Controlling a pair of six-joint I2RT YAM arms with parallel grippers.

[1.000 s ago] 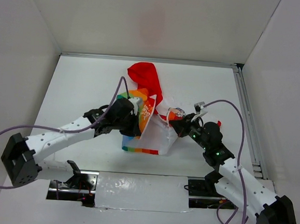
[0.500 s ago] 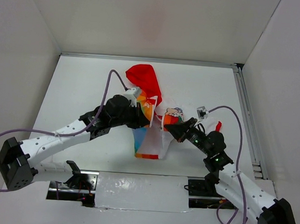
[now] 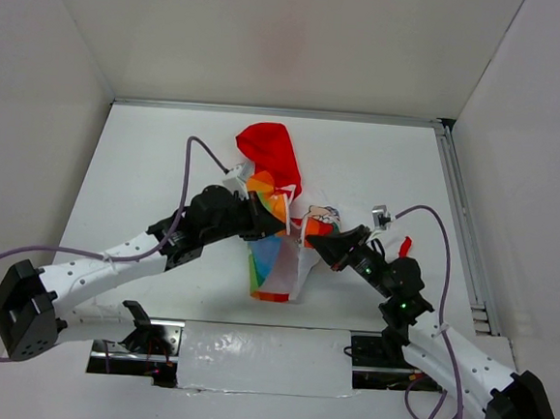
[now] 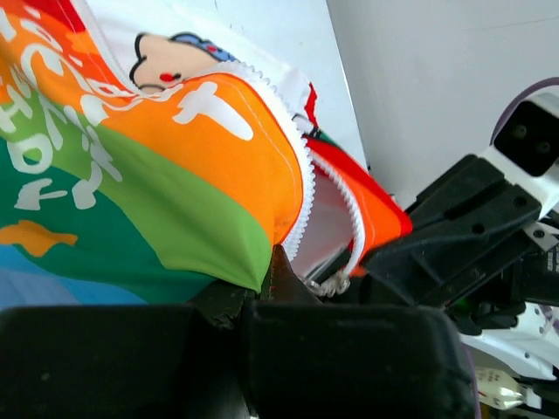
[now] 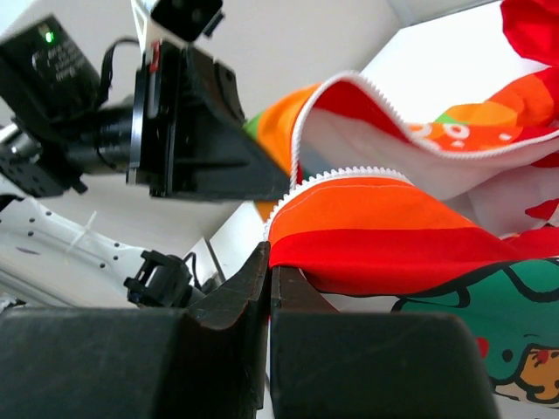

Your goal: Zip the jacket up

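Top external shows left gripper (image 3: 280,209) and right gripper (image 3: 309,233) clamping opposite zipper edges of the jacket (image 3: 270,151); aligning their ends comes next.

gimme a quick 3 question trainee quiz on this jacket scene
1. True or false: the left end effector and the right end effector are each shut on the jacket.
2. The hood is: A red, B blue, C black.
3. Fill in: the zipper teeth along the open front edges are ___ in colour.
Key: 1 true; 2 A; 3 white.
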